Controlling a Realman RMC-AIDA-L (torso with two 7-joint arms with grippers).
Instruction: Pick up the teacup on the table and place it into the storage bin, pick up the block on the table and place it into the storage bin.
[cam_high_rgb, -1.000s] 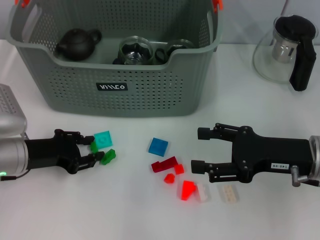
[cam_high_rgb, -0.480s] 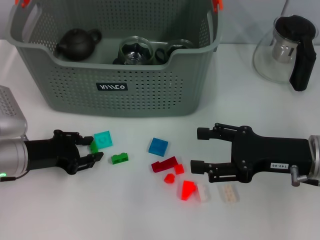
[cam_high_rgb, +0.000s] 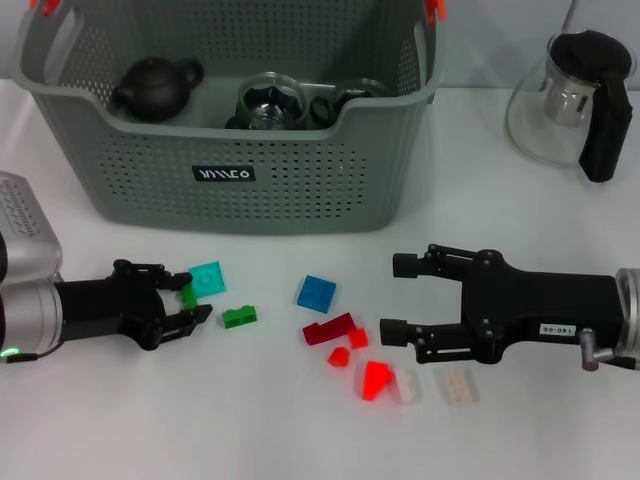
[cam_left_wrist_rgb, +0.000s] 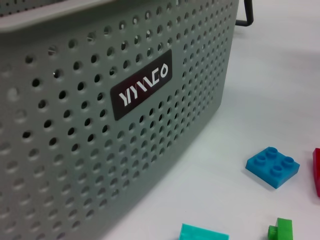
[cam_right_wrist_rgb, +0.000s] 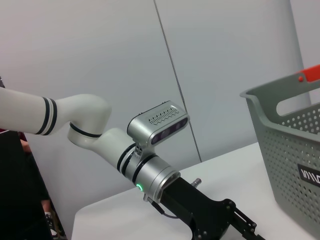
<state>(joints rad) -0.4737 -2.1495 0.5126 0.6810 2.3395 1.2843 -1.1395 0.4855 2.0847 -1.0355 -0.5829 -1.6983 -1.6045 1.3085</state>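
The left gripper (cam_high_rgb: 190, 304) lies low on the white table (cam_high_rgb: 200, 420), its fingers part open around a small green block, near another small green toy block (cam_high_rgb: 239, 316) lying loose just right of it, in front of the grey-green perforated storage bin (cam_high_rgb: 300, 180). A second ago that block sat between its fingertips; now it lies further right, and the arm has hardly moved. The right gripper (cam_high_rgb: 395, 298) hovers spread, unchanged.

Storage bin (cam_high_rgb: 300, 190), upper centre of head view: matt grey-green plastic, perforated walls. Teapot (cam_high_rgb: 155, 87) inside, upper left: dull dark, ceramic-looking. Glass pitcher (cam_high_rgb: 545, 115), upper right: clear, glossy. Blocks, e.g. blue block (cam_high_rgb: 316, 293), centre: smooth plastic w/ slight sheen. Table (cam_high_rgb: 200, 420): white, matt. Left gripper (cam_high_rgb: 196, 301) & right gripper (cam_high_rgb: 390, 298): matt black.
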